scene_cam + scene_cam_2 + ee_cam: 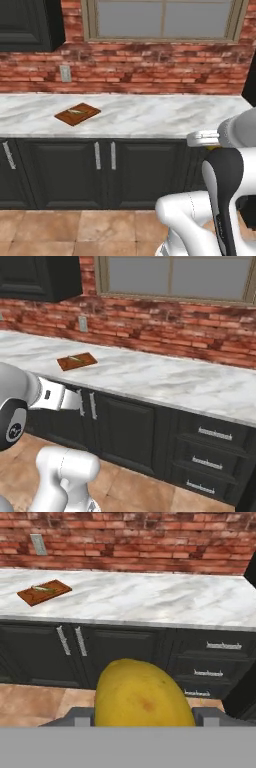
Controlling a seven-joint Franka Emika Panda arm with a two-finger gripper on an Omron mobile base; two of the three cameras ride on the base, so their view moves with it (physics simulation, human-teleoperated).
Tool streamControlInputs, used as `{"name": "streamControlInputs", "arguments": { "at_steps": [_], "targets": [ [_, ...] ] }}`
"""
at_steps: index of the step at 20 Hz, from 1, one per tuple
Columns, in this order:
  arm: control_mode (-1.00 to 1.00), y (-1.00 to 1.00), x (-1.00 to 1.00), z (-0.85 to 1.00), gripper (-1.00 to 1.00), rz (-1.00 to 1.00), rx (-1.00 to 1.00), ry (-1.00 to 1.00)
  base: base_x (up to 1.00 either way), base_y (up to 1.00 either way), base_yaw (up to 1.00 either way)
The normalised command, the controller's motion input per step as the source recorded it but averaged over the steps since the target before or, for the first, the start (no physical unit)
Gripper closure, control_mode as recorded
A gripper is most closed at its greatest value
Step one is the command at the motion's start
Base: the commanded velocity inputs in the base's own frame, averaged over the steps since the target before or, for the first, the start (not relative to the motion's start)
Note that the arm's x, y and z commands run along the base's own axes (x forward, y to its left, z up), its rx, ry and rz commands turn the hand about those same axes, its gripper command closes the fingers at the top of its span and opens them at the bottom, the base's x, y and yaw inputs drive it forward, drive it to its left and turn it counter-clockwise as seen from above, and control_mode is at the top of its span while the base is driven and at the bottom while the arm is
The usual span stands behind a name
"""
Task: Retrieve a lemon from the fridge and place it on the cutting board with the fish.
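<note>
One yellow lemon (pixel 142 692) sits gripped in the end effector (pixel 144 714).
It looks big, smooth and oval with a small brown spot, well apart from the cutting board (pixel 44 592) and fish (pixel 44 589) on the bench (pixel 150 597).

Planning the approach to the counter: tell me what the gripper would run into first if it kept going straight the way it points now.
The gripper, jaws shut on the lemon, points at the dark cabinet doors under the marble counter. Going straight it would probably meet those fronts first, not the cutting board far to the left; depth is uncertain.
</note>
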Motion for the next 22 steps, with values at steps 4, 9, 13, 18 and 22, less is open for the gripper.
{"name": "streamControlInputs", "arguments": {
  "at_steps": [4, 9, 13, 18, 22],
  "targets": [
    [1.00, 0.00, 0.00, 0.00, 1.00, 0.00, 0.00, 0.00, 0.51, 0.94, -0.26],
    [1.00, 0.00, 0.00, 0.00, 1.00, 0.00, 0.00, 0.00, 0.69, 0.76, -0.30],
    [1.00, 0.00, 0.00, 0.00, 1.00, 0.00, 0.00, 0.00, 0.70, 0.69, -0.30],
    [1.00, 0.00, 0.00, 0.00, 1.00, 0.00, 0.00, 0.00, 0.40, 0.81, -0.23],
    [1.00, 0.00, 0.00, 0.00, 1.00, 0.00, 0.00, 0.00, 0.13, 0.73, -0.13]
  ]
}}
